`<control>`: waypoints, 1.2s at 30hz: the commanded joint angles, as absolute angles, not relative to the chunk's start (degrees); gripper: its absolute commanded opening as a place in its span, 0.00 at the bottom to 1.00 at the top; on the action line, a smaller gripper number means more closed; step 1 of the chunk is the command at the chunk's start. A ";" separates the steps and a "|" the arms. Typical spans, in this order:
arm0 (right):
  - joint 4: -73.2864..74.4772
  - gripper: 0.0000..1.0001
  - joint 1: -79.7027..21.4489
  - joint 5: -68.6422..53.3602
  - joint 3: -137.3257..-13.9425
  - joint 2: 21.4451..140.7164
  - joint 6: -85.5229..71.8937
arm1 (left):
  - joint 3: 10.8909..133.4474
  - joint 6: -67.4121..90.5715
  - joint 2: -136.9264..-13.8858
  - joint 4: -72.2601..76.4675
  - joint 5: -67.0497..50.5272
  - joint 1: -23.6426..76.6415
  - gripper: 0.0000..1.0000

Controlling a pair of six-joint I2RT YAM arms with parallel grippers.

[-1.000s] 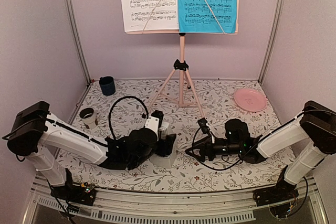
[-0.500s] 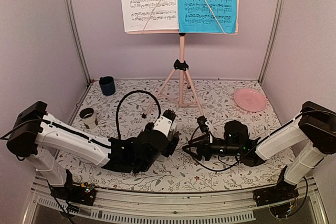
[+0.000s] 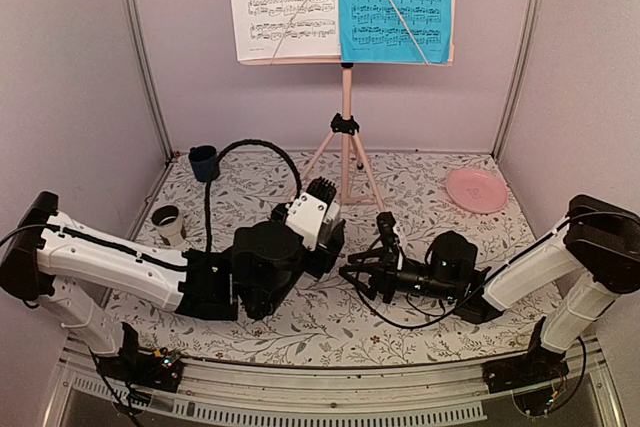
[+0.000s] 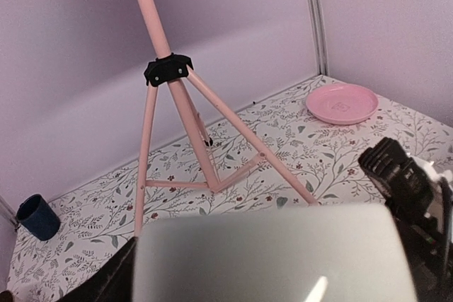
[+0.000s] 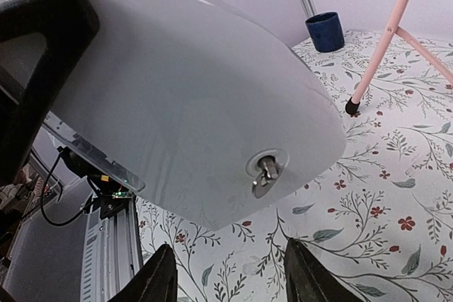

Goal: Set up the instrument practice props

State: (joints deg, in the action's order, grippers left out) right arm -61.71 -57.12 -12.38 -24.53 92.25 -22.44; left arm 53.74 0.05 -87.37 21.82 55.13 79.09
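Although the stand point(image 3: 346, 127) already carries the white sheet point(image 3: 280, 2) and blue sheet point(image 3: 395, 2), the metronome point(image 5: 191, 97) is not yet placed — pinched aloft over the table point(image 3: 420, 197) by the left hand point(image 3: 322, 222), the right hand point(image 5: 233, 277) spread empty beside it.

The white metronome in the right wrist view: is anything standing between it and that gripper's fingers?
Nothing visible does. The metronome sits raised just ahead of the open right gripper; only the floral table shows between its fingers.
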 commanded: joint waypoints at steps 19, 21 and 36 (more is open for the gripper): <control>-61.83 0.25 -60.21 -1.52 -30.30 93.92 -19.26 | 52.29 -0.09 -80.43 29.44 52.75 80.99 0.31; -61.52 0.24 -60.25 -1.26 -30.43 93.60 -18.71 | 52.12 0.00 -80.25 29.32 52.23 80.96 0.30; -58.52 0.42 -61.48 -4.74 -30.72 91.39 -16.39 | 52.17 0.36 -80.58 28.43 51.80 80.95 0.30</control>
